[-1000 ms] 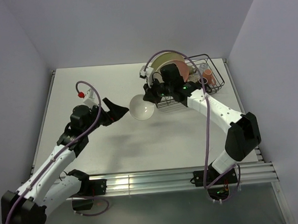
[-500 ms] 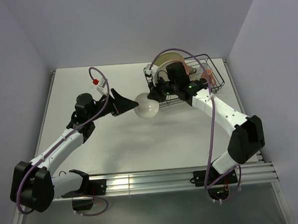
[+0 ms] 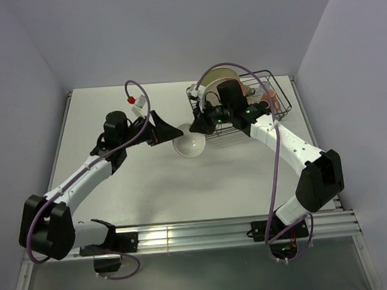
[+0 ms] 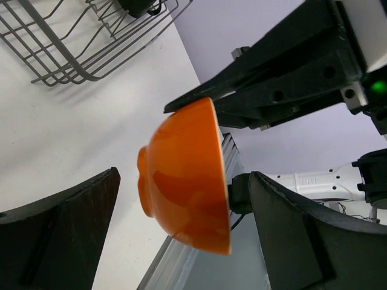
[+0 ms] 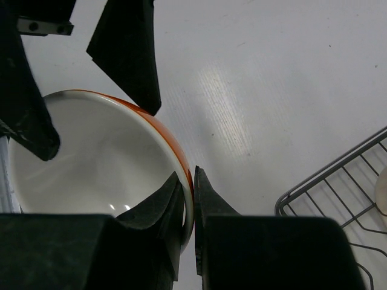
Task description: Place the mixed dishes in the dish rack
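A bowl (image 3: 192, 146), white inside and orange outside, hangs tipped on its side above the table. My right gripper (image 3: 196, 128) is shut on the bowl's rim (image 5: 188, 175), one finger inside and one outside. My left gripper (image 3: 172, 130) is open, and its two black fingers straddle the bowl (image 4: 187, 175) without touching it. Those fingers (image 5: 127, 48) show in front of the bowl in the right wrist view. The black wire dish rack (image 3: 279, 109) stands at the back right, holding an upright cream plate (image 3: 217, 79), a pink-rimmed plate (image 3: 247, 87) and a pink mug (image 3: 269, 100).
The rack's corner (image 5: 326, 181) lies close to the right of the bowl, and its wires (image 4: 72, 54) sit beyond it in the left wrist view. White walls enclose the table on three sides. A metal rail (image 3: 204, 234) runs along the near edge.
My left arm has swung right and forward until its open jaws sit around the bowl. The right gripper has kept its hold on the bowl.
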{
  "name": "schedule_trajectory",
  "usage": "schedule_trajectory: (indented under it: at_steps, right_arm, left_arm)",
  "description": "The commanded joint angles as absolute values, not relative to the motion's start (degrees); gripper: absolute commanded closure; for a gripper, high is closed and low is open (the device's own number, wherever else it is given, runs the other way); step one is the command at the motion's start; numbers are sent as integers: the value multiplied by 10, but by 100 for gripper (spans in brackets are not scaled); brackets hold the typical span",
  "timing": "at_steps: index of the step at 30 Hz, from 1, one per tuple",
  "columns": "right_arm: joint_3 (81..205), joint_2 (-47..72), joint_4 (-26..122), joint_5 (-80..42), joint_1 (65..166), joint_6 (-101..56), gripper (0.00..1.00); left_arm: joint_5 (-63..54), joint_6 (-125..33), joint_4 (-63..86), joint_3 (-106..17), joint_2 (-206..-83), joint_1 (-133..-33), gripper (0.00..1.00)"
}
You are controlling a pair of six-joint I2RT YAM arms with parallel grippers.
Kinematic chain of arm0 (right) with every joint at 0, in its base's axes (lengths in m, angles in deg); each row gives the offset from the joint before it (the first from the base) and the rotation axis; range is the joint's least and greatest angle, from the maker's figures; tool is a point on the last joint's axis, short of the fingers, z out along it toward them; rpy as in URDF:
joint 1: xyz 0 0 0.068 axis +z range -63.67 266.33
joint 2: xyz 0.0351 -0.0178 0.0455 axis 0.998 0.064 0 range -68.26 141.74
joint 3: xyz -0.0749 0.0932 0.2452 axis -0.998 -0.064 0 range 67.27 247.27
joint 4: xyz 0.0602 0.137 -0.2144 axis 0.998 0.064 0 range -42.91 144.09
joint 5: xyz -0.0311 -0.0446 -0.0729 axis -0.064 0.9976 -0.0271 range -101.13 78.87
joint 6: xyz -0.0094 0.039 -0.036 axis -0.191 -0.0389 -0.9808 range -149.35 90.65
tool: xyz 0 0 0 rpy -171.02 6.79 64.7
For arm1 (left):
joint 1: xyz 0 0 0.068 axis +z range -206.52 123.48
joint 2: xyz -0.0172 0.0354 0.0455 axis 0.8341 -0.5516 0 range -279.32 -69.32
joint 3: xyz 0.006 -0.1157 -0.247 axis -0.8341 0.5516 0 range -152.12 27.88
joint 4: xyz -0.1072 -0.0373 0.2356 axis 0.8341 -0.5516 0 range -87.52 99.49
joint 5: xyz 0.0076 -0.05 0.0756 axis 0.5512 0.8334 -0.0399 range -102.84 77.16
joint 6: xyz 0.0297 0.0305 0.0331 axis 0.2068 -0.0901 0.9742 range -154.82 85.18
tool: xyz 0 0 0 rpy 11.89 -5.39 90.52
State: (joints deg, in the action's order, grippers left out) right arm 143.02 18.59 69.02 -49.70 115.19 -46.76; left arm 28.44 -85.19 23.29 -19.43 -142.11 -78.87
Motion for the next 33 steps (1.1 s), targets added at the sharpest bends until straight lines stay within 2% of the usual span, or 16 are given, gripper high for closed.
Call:
schedule_trajectory:
  at_steps: [1,8,18,23,33]
  right_arm:
    - [1458,169,671,-522,1145,-453,100]
    - [1464,177,655,-506,1135,-435,100]
    - [1451,194,592,-473,1117,-350,100]
    - [1454,201,582,-464,1116,-332,100]
    - [1454,216,580,-484,1117,-316,100]
  left_arm:
    - [307,-832,235,-223,-1438,-793,6]
    - [308,-851,221,-248,-1467,-802,11]
    - [278,-956,204,-276,-1496,-812,9]
    - [260,-947,144,-303,-1500,-816,8]
    - [255,-970,158,-301,-1498,-816,9]
